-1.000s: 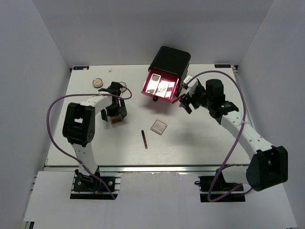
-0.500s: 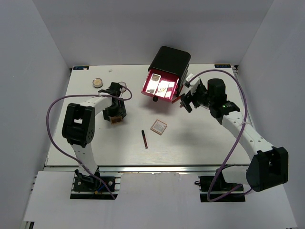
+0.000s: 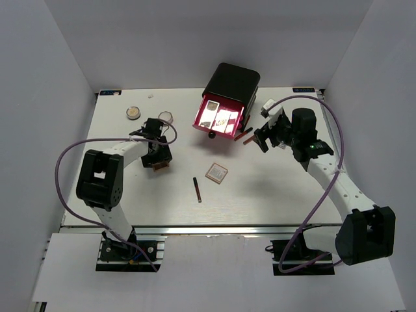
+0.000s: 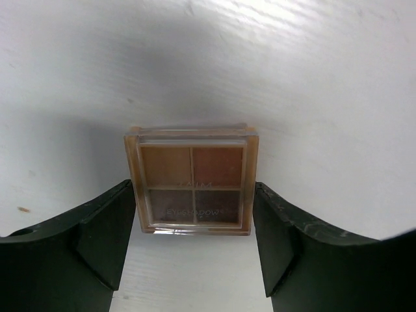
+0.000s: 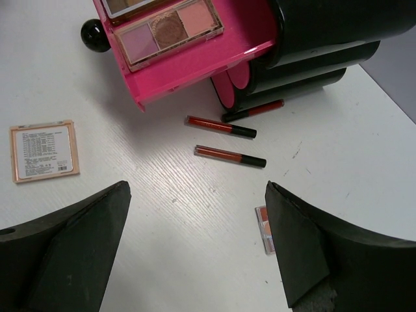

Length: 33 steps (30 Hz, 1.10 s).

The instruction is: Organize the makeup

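Left gripper point(image 4: 194, 195) sits low over the left of the table point(image 3: 273, 188), its fingers flanking a four-pan eyeshadow palette point(image 4: 192, 182) that lies flat; whether they press its sides cannot be told. Right gripper point(image 5: 196, 188) is spread wide above the table, just right of the black box point(image 5: 325, 39) with its open pink drawer point(image 5: 195, 58). Three dark red sticks point(image 5: 231, 156) lie beside the box. Two round compacts point(image 3: 133, 112) rest at far left. A second palette point(image 3: 216, 172) and a dark stick point(image 3: 196, 190) lie mid-table.

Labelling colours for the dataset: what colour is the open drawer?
The drawer is bright pink; clearest in the right wrist view.
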Available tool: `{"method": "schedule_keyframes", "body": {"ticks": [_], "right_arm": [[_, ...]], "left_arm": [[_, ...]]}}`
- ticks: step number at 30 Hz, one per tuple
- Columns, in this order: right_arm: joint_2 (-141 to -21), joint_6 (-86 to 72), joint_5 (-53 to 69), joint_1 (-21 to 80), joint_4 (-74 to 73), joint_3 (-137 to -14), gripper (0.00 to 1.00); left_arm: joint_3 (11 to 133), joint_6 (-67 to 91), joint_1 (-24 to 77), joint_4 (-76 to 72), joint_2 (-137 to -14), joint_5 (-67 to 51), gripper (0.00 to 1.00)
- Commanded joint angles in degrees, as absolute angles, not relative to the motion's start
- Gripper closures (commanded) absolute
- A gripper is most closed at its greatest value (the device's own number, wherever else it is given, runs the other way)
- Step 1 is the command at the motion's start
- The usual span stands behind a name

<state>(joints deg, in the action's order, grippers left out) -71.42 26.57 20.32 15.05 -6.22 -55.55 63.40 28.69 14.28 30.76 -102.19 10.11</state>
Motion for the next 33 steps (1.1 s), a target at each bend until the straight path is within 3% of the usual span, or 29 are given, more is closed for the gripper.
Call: {"method": "schedule_keyframes", "body": {"ticks": [1, 7, 13, 14, 15, 23, 33], "right_arm": [[-68.21, 24.26, 22.94, 14.59, -4.48, -55.20, 0.12], [-66.80, 21.97, 23.99, 14.06, -3.60, -53.79, 0.25], [-66.97, 20.05, 25.57, 13.01, -4.74, -53.70, 0.65], [-66.97, 19.69, 25.66, 13.01, -5.01, -53.70, 0.77], [-66.89, 19.34, 25.84, 12.92, -5.36, -53.44, 0.79], [-64.25, 18.02, 25.84, 11.95, -5.10, -49.84, 0.67], [-62.75, 17.67, 25.93, 10.46, -3.96, -47.02, 0.59]], "left_arm": [[61.88, 31.02, 14.85, 29.62, -96.25, 4.58, 0.81], [64.07, 32.86, 19.15, 25.75, -86.93, 3.60, 0.85], [72.15, 32.61, 24.43, 22.42, -85.60, 5.71, 0.85], [73.12, 32.61, 25.13, 21.02, -85.78, 5.54, 0.85], [75.04, 32.43, 25.40, 20.22, -86.13, 5.10, 0.85], [89.28, 27.78, 26.28, 18.02, -98.23, 3.78, 0.84], [102.30, 22.24, 27.86, 19.25, -110.03, 1.49, 0.77]]}}
